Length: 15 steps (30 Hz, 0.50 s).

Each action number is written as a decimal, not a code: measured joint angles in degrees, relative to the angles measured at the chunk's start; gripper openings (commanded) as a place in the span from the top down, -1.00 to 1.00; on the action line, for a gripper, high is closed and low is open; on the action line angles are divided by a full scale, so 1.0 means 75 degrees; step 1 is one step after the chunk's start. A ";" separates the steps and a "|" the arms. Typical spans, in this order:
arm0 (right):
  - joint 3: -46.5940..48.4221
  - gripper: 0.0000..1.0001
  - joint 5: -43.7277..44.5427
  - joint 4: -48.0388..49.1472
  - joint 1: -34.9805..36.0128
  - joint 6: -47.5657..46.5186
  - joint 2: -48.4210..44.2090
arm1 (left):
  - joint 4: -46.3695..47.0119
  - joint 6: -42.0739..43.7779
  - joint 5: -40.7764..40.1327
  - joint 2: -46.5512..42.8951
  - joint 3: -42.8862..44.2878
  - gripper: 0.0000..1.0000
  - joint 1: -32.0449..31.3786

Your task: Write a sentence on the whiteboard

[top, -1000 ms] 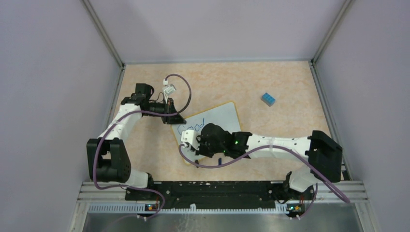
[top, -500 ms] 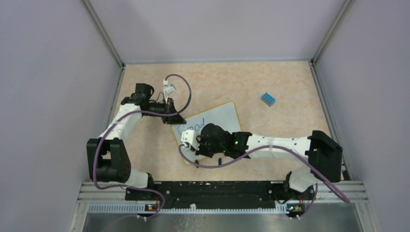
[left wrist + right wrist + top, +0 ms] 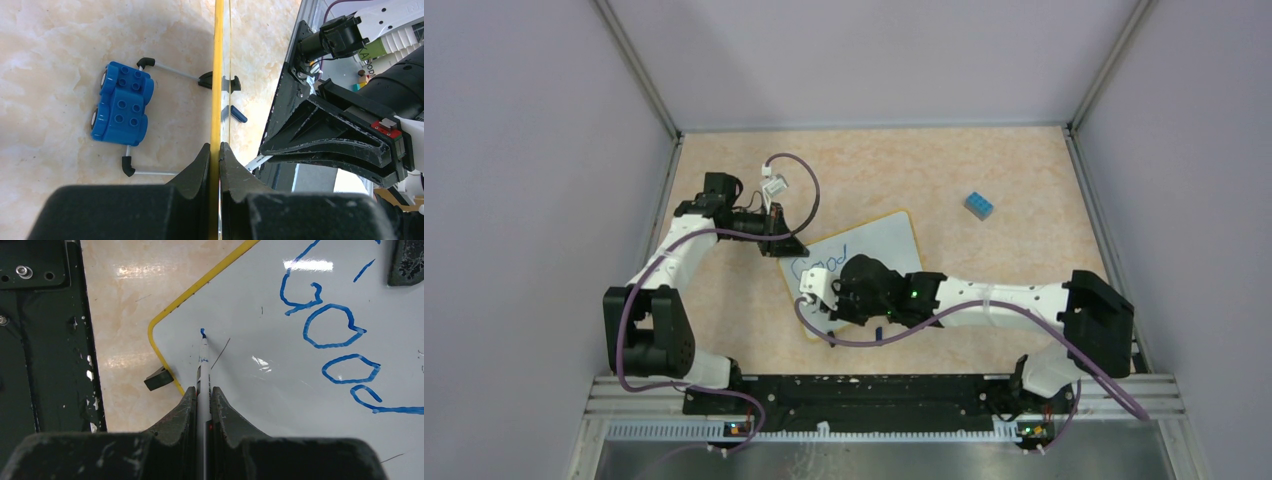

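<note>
Yellow-rimmed whiteboard (image 3: 280, 390), edge in left claw (image 3: 216, 148); marker (image 3: 202, 360) near corner.

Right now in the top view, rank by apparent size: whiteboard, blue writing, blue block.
1. whiteboard, largest even partly covered.
2. blue writing, by its visible spread.
3. blue block, smallest, though not far behind the writing.

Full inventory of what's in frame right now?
whiteboard: one, white with yellow rim, mid-table
lettering: one line, blue, on the whiteboard
marker: one, white with blue tip, tip near a whiteboard corner
block: one, blue, far right, apart from the whiteboard
table: one, beige marbled
left claw: one, black, shut on the whiteboard's rim
right claw: one, black, shut on the marker
</note>
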 measured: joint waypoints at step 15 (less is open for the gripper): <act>0.0038 1.00 0.0035 -0.0108 -0.0061 0.0009 -0.0058 | 0.0000 0.0000 0.0003 0.0000 0.0000 1.00 0.0000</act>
